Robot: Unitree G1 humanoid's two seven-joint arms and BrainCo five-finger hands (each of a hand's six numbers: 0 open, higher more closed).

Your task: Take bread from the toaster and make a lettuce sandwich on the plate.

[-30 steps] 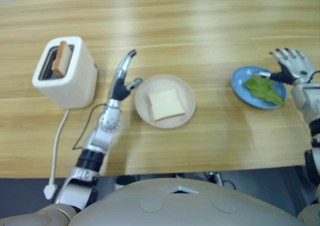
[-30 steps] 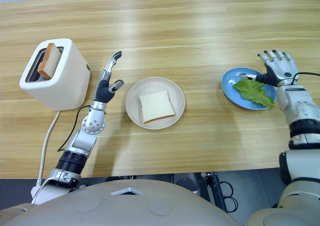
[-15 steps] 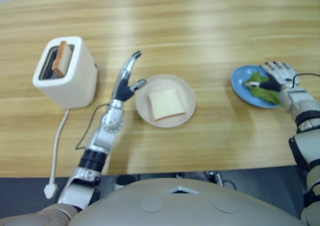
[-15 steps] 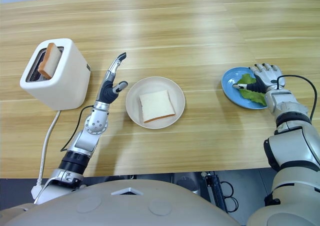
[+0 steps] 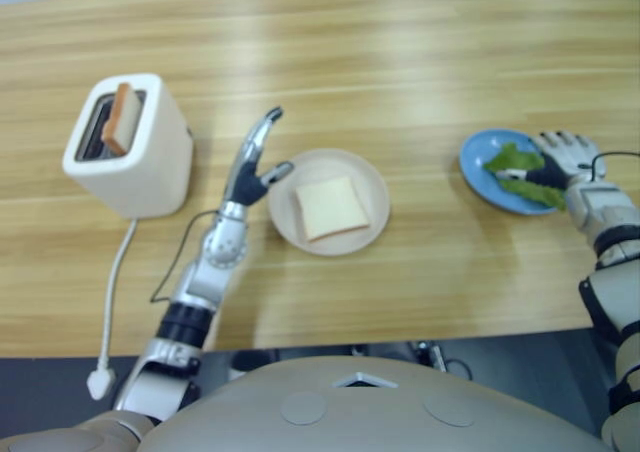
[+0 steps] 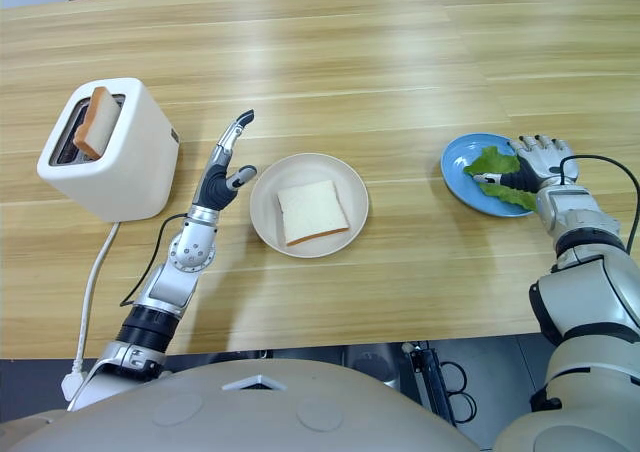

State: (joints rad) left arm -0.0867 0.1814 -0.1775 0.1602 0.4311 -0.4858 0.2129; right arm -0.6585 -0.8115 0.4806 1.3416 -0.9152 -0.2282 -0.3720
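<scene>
Green lettuce [image 6: 495, 161] | under open right hand [image 6: 546, 160] | on blue plate [image 6: 456, 173]

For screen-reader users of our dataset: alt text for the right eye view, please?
The robot's right hand is open over a green lettuce leaf on a round blue plate at the right of a light wooden table. At centre, a white bread slice lies on a round cream plate; its open left hand stands between that and a white toaster holding a toasted slice.
</scene>
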